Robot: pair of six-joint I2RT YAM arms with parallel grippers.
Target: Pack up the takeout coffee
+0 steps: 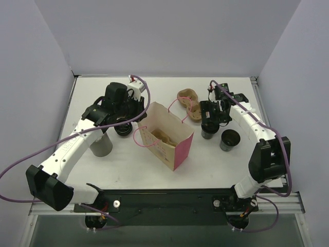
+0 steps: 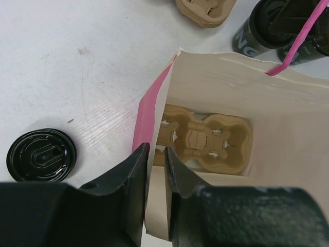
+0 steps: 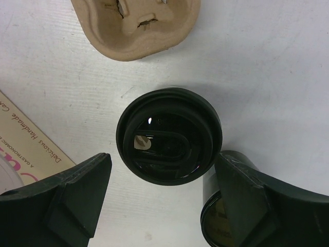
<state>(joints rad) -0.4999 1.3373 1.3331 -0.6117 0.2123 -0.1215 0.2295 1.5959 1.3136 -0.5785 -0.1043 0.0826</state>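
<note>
The takeout coffee (image 3: 169, 136) (image 1: 207, 134), a small cup with a black lid, stands on the white table to the right of the paper bag (image 1: 177, 149); it also shows under the right arm. My right gripper (image 3: 162, 159) hangs over it, open, one finger on each side and neither touching the lid. My left gripper (image 2: 157, 154) is shut on the bag's left rim (image 2: 154, 206), with the cream wall between its fingers. The pink-sided bag stands open, a brown pulp cup carrier (image 2: 205, 139) lying on its bottom.
A second pulp carrier (image 1: 189, 105) lies behind the bag. A lidless cup with a dark inside (image 1: 230, 140) stands right beside the coffee. A loose black lid (image 2: 41, 155) and a taller pale grey cup (image 1: 101, 145) are left of the bag.
</note>
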